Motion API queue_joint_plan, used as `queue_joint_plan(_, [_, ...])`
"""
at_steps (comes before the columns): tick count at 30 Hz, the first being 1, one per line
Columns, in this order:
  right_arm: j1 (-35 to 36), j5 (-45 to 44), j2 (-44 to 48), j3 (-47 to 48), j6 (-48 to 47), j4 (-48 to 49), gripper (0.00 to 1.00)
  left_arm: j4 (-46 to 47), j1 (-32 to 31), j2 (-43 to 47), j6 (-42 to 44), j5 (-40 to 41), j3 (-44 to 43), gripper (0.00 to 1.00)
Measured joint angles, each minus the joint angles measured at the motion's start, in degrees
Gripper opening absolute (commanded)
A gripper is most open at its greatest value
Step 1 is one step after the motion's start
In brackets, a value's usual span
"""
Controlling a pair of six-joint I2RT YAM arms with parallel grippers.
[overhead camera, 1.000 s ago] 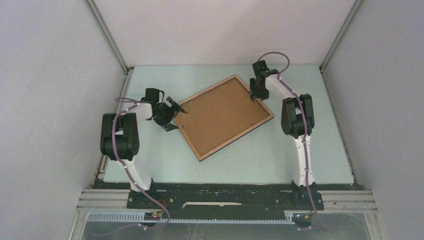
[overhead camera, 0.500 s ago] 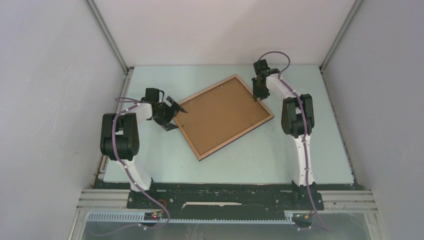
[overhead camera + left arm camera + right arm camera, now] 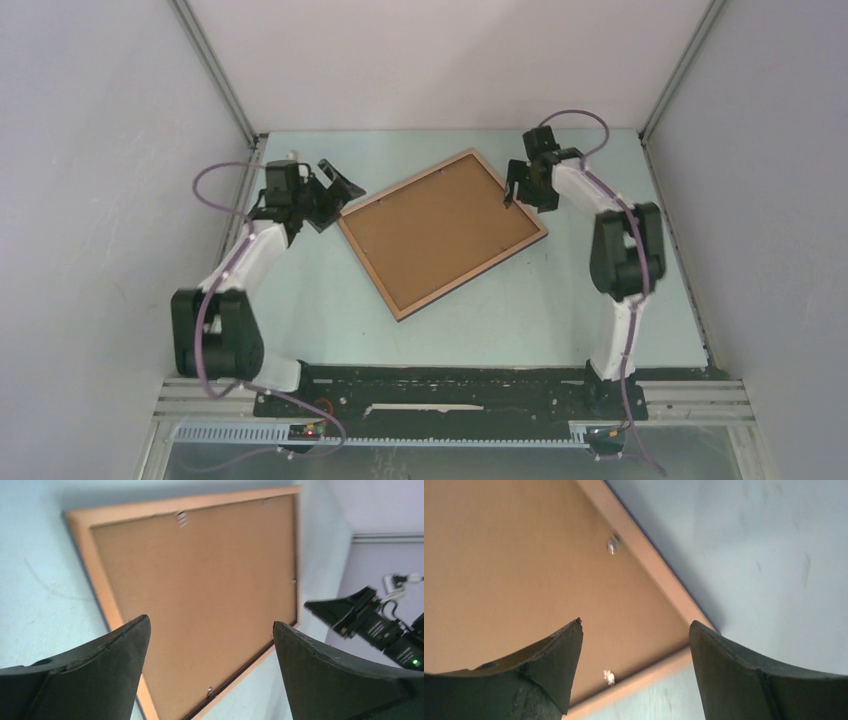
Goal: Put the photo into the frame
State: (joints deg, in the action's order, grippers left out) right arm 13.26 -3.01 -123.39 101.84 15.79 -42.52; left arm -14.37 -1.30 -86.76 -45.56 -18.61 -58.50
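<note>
finding one, the work: the frame (image 3: 473,277) lies flat on the counter (image 3: 560,300), brown wooden face up, turned at an angle to the counter's edges. the photo (image 3: 440,235) sits inside it with its plain fibreboard back up, so the printed side is hidden. in the wrist views the board fills the opening with no gap that i can make out. small metal tabs (image 3: 613,544) show along the inner edge, but i cannot tell whether they are bent over the board.

finding two, my pincers: my left pincer (image 3: 335,200) is spread wide and carries nothing. it hovers just beside the frame's left corner, apart from it, pointing across the board. my right pincer (image 3: 635,621) is also spread, with nothing between its fingers. it is poised above the frame's far right corner, one finger over the board and the other over bare counter. i cannot tell whether it touches.

assessment: i judge the photo placed, and the step in hand a check of its seat. any press should go straight down on the board, close to the inner edge and lightly, so the opposite corner does not tip out. the frame looks light and lies free on a smooth counter, so a sideways nudge would likely slide it. the other pincer should steady the outer edge from the opposite side. any lift clear should be vertical, with no drag across the corner.
</note>
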Motion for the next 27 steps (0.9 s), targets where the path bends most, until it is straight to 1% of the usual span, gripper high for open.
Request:
queue_joint_plan(2, [-0.1, -0.3, 10.2, -10.6, 2.7, 3.9, 0.86, 1.8, -0.6, 5.8, 2.4, 0.9, 0.2, 0.99])
queue_joint_plan(4, [-0.3, 0.0, 20.2, -19.6, 5.5, 8.6, 0.86, 3.6, -2.2, 9.6, 4.9, 2.0, 0.2, 0.98])
queue_joint_plan(5, [-0.6, 0.5, 24.3, -23.3, 7.0, 11.2, 0.86, 4.0, -3.6, 10.8, 6.5, 2.6, 0.1, 0.98])
queue_joint_plan(7, [-1.3, 1.0, 29.7, -27.8, 9.7, 14.5, 0.86, 3.5, -7.9, 11.3, 10.1, 3.9, -0.7, 0.98])
queue_joint_plan(12, [-3.7, 0.9, 31.3, -32.2, 13.6, 21.4, 0.85, -3.8, -20.9, 5.7, 20.1, 8.1, -5.8, 0.97])
queue_joint_plan(16, [-6.5, 4.9, 31.3, -36.2, 14.0, 24.5, 0.83, -10.5, -31.0, -0.1, 26.6, 11.6, -10.7, 0.9])
queue_joint_plan(18, [-8.6, 6.8, 31.3, -36.6, 13.7, 25.1, 0.83, -13.9, -36.3, -4.1, 29.4, 13.6, -14.1, 0.86])
queue_joint_plan(19, [-9.9, 7.6, 31.3, -36.6, 13.5, 25.6, 0.83, -15.3, -38.6, -6.1, 30.7, 14.4, -15.7, 0.86])
queue_joint_plan(21, [-12.0, 8.4, 31.3, -36.7, 12.7, 26.5, 0.82, -17.9, -42.5, -9.8, 32.6, 16.5, -18.4, 0.85])
queue_joint_plan(24, [-15.2, 10.3, 31.3, -38.4, 12.2, 28.6, 0.81, -21.6, -47.2, -15.4, 34.5, 20.2, -21.9, 0.8])
queue_joint_plan(27, [-17.5, 13.2, 31.2, -41.0, 12.2, 29.9, 0.81, -25.1, -49.6, -20.1, 35.5, 22.9, -25.2, 0.77])
